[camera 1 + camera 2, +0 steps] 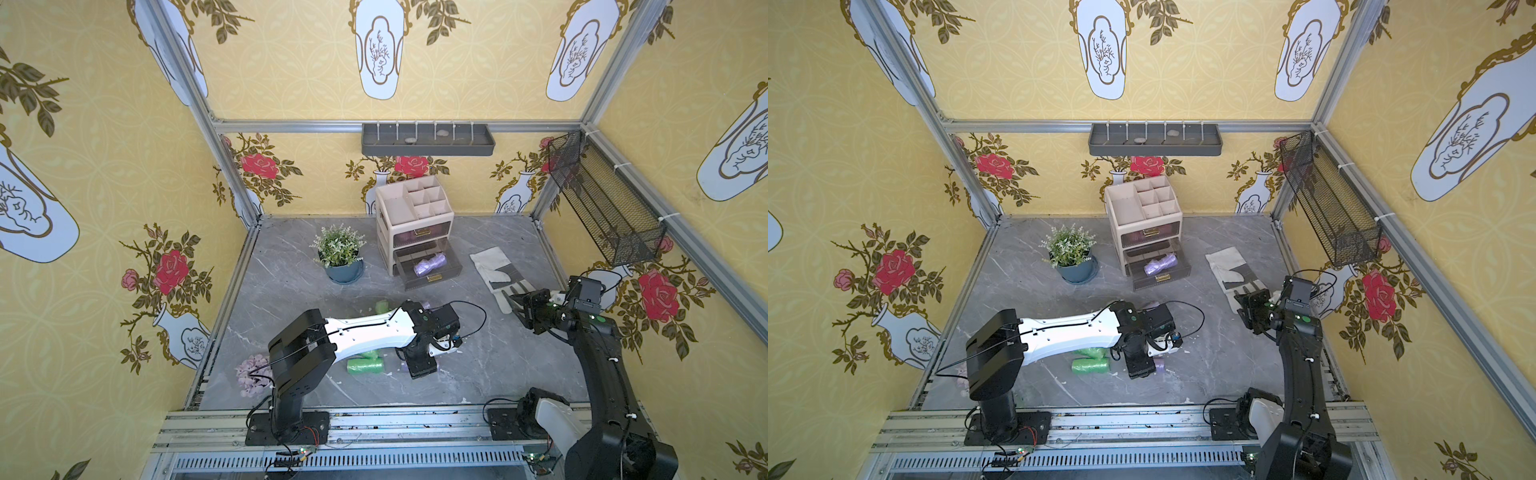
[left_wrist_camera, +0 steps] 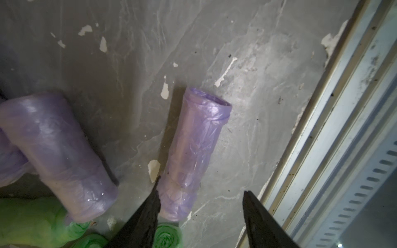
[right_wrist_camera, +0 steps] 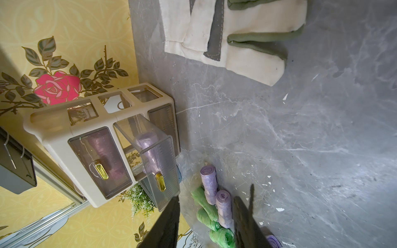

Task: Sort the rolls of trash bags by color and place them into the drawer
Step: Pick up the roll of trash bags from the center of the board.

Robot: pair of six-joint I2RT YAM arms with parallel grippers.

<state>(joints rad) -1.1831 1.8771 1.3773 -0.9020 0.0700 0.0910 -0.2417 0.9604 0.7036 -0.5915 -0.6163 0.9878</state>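
Across both top views, the lower drawer [image 1: 432, 280] [image 1: 1160, 279] stands open with a lilac roll [image 1: 430, 264] inside; green rolls [image 1: 365, 365] lie on the table [image 1: 478, 374] under the left arm [image 1: 374, 328]. Left wrist view: left gripper [image 2: 202, 185] spread, straddling a second lilac roll [image 2: 193, 150] at its end. Right wrist view: right gripper [image 3: 206, 197] spread and empty, loose rolls [image 3: 223, 210] beyond it.

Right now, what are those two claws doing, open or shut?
Left gripper: open around a lilac roll, not yet gripping it.
Right gripper: open, holding nothing.
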